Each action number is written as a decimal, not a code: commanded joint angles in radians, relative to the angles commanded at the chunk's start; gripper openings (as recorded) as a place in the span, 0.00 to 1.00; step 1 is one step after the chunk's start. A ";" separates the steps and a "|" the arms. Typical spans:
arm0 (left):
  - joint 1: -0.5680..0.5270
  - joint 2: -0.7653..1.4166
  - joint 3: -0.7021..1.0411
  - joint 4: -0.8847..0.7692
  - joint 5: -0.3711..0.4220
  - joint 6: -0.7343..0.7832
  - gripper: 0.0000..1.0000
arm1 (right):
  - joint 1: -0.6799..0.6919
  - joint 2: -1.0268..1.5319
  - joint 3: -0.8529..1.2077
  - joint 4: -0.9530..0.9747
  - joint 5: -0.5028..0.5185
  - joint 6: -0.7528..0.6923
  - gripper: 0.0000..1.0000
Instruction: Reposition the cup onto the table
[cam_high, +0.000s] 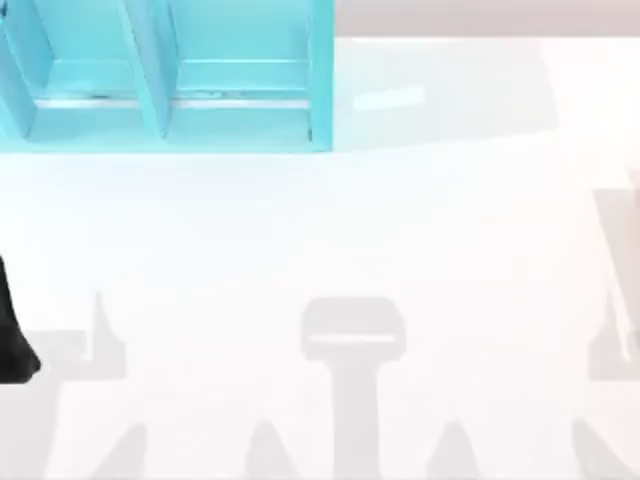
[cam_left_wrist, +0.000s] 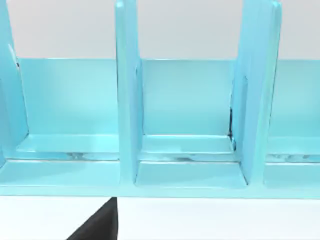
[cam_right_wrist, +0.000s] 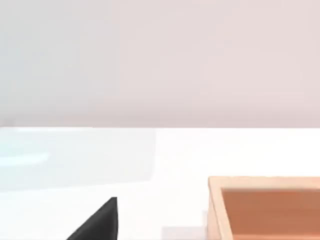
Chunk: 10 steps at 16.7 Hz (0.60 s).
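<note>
the white tabletop (cam_high: 300, 230) lies bare across the middle, with a turquoise shelf unit (cam_high: 165, 75) standing at its far left corner in the top view. the cup named by the task is not something i can pick out; the shelf compartments facing the left wrist camera look vacant, so where the cup sits cannot be told, and neither can its shape, colour or handle.

the left arm (cam_high: 12, 330) is a dark form at the left edge of the top view, and a black tip of the left pincer (cam_left_wrist: 97, 222) pokes into the left wrist view, with the shelf (cam_left_wrist: 190, 150) straight ahead of it and near. whether its fingers are apart or together i cannot tell. a similar black tip of the right pincer (cam_right_wrist: 97, 222) appears in the right wrist view, with an orange-brown open box (cam_right_wrist: 265, 207) beside it on the tabletop (cam_right_wrist: 175, 155); its fingers' state i also cannot tell.

my judgement is that the step in hand is finding and approaching the cup. doing it well likely means searching the shelf ahead of the left pincer before committing, entering a compartment squarely between the upright dividers, and choosing a bare stretch of tabletop in front of the shelf for the set-down.
</note>
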<state>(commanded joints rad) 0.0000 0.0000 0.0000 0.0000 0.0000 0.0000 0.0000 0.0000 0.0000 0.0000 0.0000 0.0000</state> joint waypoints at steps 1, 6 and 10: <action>0.000 0.000 0.000 0.000 0.000 0.000 1.00 | 0.000 0.000 0.000 0.000 0.000 0.000 1.00; 0.000 0.000 0.000 0.000 0.000 0.000 1.00 | -0.050 0.108 0.105 -0.103 0.000 -0.050 1.00; 0.000 0.000 0.000 0.000 0.000 0.000 1.00 | -0.156 0.379 0.344 -0.329 -0.001 -0.153 1.00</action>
<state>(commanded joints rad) 0.0000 0.0000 0.0000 0.0000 0.0000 0.0000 -0.1556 0.3793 0.3441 -0.3288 -0.0007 -0.1533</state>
